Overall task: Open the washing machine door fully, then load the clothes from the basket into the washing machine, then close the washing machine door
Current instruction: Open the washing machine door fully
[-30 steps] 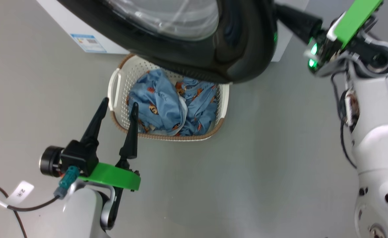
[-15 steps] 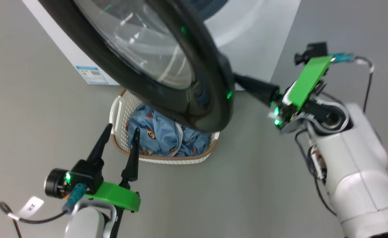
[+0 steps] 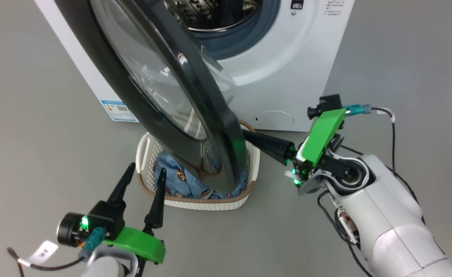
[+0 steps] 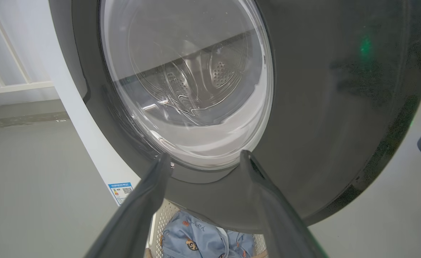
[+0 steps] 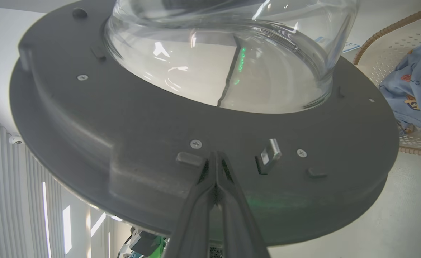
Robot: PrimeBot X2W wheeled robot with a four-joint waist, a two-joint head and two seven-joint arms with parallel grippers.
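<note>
As door [image 3: 214, 127] juts outward over basket [image 3: 218, 204], right fingers [image 3: 266, 145] pressed together; left fingers [image 3: 157, 200] spread

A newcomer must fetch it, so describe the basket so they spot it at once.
Find the big white washing machine standing on the grey floor; its black-ringed round door stands open in front. Directly beneath that door, on the floor, sits the basket. Its cream perforated walls, brown braided rim and load of light blue printed clothes set it apart.
</note>
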